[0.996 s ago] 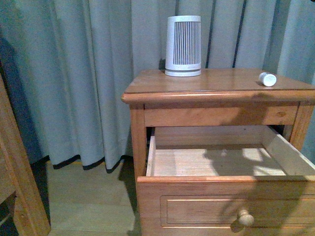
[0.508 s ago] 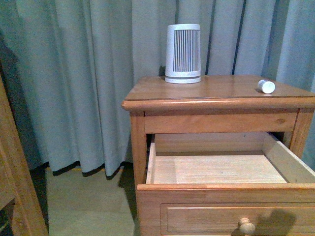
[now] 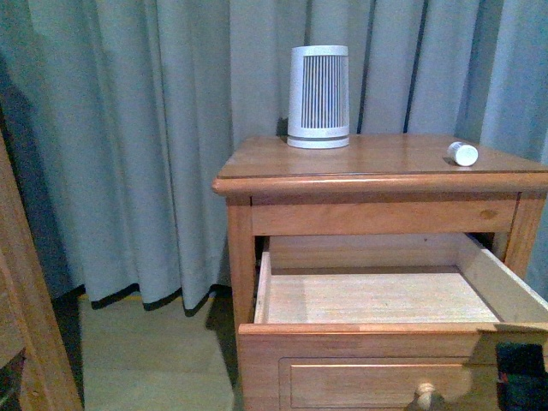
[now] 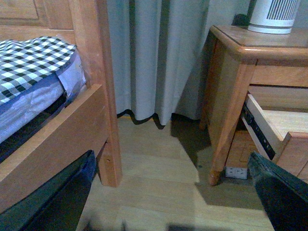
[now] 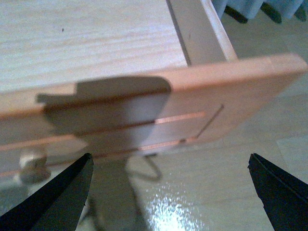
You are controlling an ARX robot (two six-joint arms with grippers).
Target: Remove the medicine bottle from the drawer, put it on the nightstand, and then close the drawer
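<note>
No readable text, label, brand or number shows anywhere.

We note the white medicine bottle [image 3: 463, 153] lying on its side at the nightstand [image 3: 377, 158] top's 3 o'clock edge; the drawer [image 3: 377, 330] stands open, its pale interior bare

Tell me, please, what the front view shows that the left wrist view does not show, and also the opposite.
Only the front view shows the medicine bottle lying on the nightstand top, and the drawer knob. Only the left wrist view shows the checkered bedding, and the nightstand's foot. Both show the open drawer, the ribbed device, the curtain and the floor.
</note>
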